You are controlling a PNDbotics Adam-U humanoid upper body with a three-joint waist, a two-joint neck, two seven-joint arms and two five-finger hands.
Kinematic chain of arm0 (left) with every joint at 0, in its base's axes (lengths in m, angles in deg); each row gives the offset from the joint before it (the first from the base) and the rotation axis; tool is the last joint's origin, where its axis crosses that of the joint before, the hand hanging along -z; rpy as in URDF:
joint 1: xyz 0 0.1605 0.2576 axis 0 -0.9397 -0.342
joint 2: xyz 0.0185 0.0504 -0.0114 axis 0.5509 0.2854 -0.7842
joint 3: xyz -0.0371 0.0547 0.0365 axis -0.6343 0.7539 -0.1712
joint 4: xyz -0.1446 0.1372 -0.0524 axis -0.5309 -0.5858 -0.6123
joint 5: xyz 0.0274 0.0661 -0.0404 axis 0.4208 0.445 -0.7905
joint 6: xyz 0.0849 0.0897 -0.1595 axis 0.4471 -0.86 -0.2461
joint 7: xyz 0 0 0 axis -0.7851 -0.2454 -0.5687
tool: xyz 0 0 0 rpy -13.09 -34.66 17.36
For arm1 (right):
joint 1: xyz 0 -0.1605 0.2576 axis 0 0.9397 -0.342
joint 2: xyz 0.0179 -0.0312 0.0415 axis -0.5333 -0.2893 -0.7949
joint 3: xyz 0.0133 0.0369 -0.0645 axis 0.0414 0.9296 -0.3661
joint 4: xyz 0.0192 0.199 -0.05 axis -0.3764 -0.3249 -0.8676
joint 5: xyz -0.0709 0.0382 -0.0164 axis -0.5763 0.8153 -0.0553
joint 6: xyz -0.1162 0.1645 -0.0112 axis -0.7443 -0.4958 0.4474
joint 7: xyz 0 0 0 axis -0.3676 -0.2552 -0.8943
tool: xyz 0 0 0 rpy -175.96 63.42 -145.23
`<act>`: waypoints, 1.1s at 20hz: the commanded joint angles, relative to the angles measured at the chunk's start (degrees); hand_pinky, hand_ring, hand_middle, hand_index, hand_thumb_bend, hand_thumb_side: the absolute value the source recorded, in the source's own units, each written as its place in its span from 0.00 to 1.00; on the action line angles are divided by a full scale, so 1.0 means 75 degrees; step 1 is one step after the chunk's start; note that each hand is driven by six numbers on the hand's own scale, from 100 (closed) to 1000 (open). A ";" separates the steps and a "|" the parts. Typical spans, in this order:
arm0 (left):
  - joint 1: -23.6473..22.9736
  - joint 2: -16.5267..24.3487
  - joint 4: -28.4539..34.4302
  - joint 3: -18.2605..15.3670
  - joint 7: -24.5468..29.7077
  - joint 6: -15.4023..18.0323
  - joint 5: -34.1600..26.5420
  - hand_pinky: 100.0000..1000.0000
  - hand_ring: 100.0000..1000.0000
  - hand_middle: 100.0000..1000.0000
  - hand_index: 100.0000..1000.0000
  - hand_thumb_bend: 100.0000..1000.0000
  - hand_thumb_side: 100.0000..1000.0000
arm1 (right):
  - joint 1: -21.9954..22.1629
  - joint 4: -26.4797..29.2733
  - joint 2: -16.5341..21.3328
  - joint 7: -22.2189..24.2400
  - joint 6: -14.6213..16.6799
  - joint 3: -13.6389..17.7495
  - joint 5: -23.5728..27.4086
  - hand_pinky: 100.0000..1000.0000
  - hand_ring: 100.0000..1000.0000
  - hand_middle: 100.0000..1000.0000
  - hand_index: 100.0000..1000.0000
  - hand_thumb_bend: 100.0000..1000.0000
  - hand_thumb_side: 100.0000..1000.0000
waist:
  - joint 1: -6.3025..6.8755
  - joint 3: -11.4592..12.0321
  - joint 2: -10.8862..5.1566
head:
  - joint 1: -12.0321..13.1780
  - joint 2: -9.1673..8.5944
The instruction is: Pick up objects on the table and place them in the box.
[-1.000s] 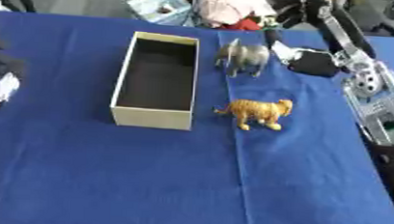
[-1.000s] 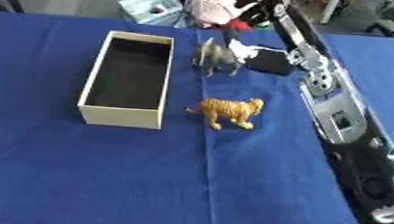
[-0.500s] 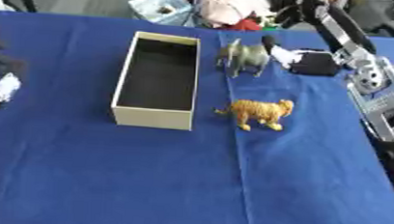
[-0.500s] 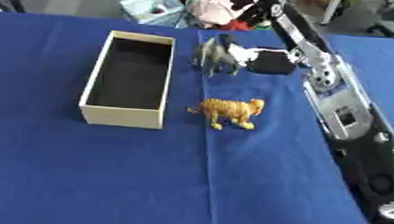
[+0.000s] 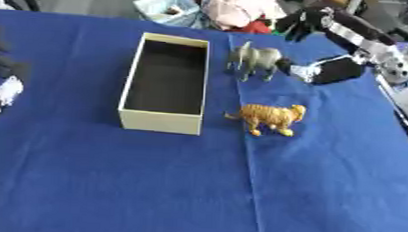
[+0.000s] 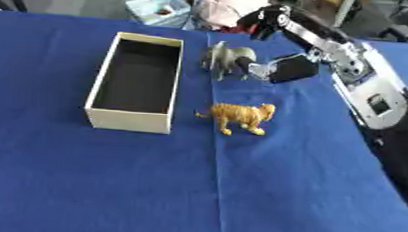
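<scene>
Just left of the right hand (image 6: 284,70) stands the grey elephant (image 6: 225,57).

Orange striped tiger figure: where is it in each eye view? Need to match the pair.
Left eye view: the orange striped tiger figure stands right of centre, just right of the near end of the cream rectangular open box.
Right eye view: it stands near the centre, slightly above the middle, again right of the box's near end.
Shared landmark: the grey elephant figure stands directly beyond the tiger in both.
</scene>
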 commanded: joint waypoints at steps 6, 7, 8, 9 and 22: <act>0.0036 0.0175 0.0041 -0.0058 0.0042 0.0008 0.0018 0.48 0.53 0.55 0.77 0.30 0.09 | -0.0202 -0.0264 0.0415 0.0637 0.0125 -0.0275 0.0183 0.66 0.69 0.72 0.84 0.23 0.37 | 0.0010 -0.0004 -0.0148 | 0.0003 0.0062; 0.0036 0.0172 0.0036 -0.0057 0.0046 0.0007 0.0019 0.48 0.53 0.55 0.77 0.30 0.09 | -0.0209 -0.0288 0.0410 0.0702 0.0139 -0.0314 0.0181 0.66 0.69 0.72 0.84 0.23 0.37 | 0.0009 -0.0004 -0.0148 | 0.0005 0.0066; 0.0038 0.0170 0.0034 -0.0054 0.0050 0.0009 0.0020 0.48 0.53 0.55 0.77 0.30 0.10 | -0.0213 -0.0315 0.0402 0.0765 0.0153 -0.0357 0.0168 0.66 0.69 0.72 0.84 0.23 0.37 | 0.0009 -0.0005 -0.0149 | 0.0006 0.0072; 0.0039 0.0168 0.0033 -0.0053 0.0054 0.0011 0.0020 0.48 0.53 0.55 0.77 0.30 0.10 | -0.0219 -0.0347 0.0392 0.0820 0.0168 -0.0390 0.0149 0.66 0.69 0.72 0.84 0.23 0.37 | 0.0010 -0.0006 -0.0149 | 0.0006 0.0076; 0.0038 0.0155 0.0032 -0.0054 0.0068 0.0014 0.0018 0.48 0.53 0.55 0.77 0.30 0.09 | -0.0260 -0.1059 0.0066 0.1091 0.0338 -0.0609 -0.0135 0.66 0.69 0.72 0.83 0.23 0.37 | 0.0032 0.0003 -0.0152 | 0.0011 0.0081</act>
